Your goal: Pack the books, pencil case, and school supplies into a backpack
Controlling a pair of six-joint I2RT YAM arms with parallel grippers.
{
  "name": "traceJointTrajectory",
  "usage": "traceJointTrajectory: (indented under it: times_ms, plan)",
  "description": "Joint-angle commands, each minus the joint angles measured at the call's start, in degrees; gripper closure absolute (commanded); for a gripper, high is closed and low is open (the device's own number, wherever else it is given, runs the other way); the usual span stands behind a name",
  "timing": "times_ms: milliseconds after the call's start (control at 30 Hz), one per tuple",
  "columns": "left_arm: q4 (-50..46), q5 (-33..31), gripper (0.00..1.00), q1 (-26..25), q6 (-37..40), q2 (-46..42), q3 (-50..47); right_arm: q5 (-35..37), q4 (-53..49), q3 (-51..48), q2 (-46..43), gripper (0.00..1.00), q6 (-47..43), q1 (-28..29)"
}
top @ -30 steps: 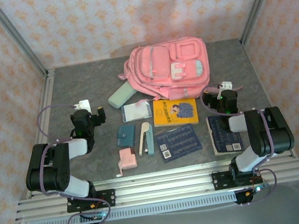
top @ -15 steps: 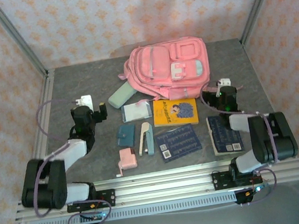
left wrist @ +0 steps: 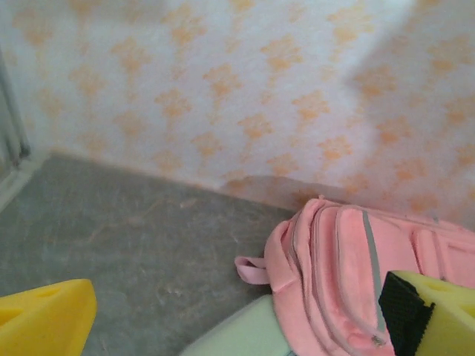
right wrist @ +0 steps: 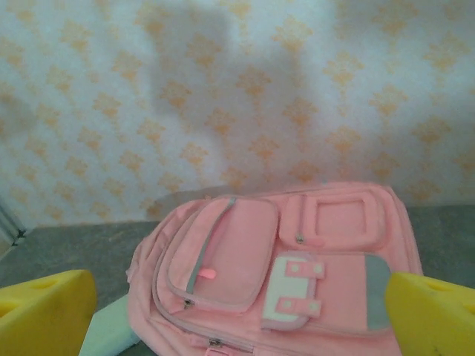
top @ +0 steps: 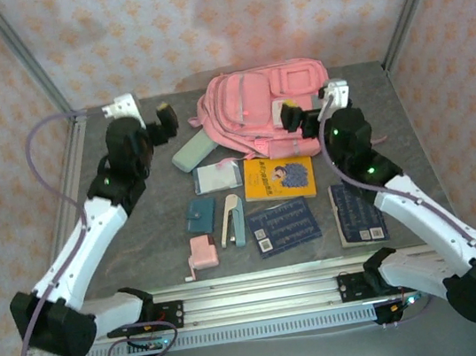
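The pink backpack (top: 254, 104) lies flat at the back of the table, pockets up; it also shows in the wrist views (left wrist: 349, 259) (right wrist: 245, 252). The sage-green pencil case (top: 193, 152) (left wrist: 245, 334) (right wrist: 107, 334) lies against its left side. A yellow book (top: 279, 178) and two navy books (top: 283, 226) (top: 357, 212) lie in front. School supplies lie on the table: a clear packet (top: 216, 177), teal case (top: 200, 215), stapler (top: 234, 220) and pink gadget (top: 201, 255). My left gripper (top: 161, 125) (left wrist: 237, 326) hangs open and empty left of the backpack. My right gripper (top: 299, 119) (right wrist: 237, 319) hangs open and empty over the backpack's near right part.
Papered walls with metal corner posts (top: 23, 58) close the grey table (top: 122, 240) on three sides. A metal rail (top: 256, 296) runs along the near edge. Bare table lies left of the pencil case and right of the backpack.
Both arms have risen from low by the table's front and stretched toward the back. The left gripper now sits beside the backpack's left, the right over its near right. Nothing was grasped.
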Motion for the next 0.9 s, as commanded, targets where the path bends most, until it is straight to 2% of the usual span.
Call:
traceJointTrajectory:
  times_ms: [0,33,100,200,333,467,600,733,867]
  plan:
    - [-19.8,4.16,0.0,5.62,-16.01,9.79,3.48,4.51,-14.87,2.08,-0.34,0.0,11.22,-2.19]
    - [-18.06,7.8,0.0,7.12,-18.31,11.5,3.54,0.19,-14.58,1.87,-0.37,0.0,13.33,-4.02]
    - [-13.66,12.85,0.0,8.32,-19.46,13.62,3.37,-1.44,-17.45,3.14,0.93,0.0,17.72,-5.17]
    - [-10.02,19.74,0.0,8.34,-15.42,18.01,6.95,-1.79,-22.31,3.51,2.63,0.0,24.07,-5.36]
    - [-12.05,28.52,0.0,8.34,-11.7,27.17,14.7,-8.73,-17.94,-2.49,2.04,0.0,31.01,-6.37]
    - [-13.58,31.15,0.01,8.42,-10.73,34.0,17.83,-12.87,-15.64,-4.95,4.18,0.0,35.69,-8.05]
    - [-10.17,36.18,0.04,8.36,-10.08,40.87,19.29,-20.83,-9.3,-8.31,7.92,0.0,42.39,-11.78]
    - [-5.15,40.33,0.06,8.0,-9.45,44.61,21.54,-24.59,-4.58,-8.74,12.39,0.0,41.6,-12.14]
    - [-1.76,41.19,0.11,7.37,-7.79,46.29,23.55,-27.17,-4.21,-7.61,16.37,0.01,38.65,-12.2]
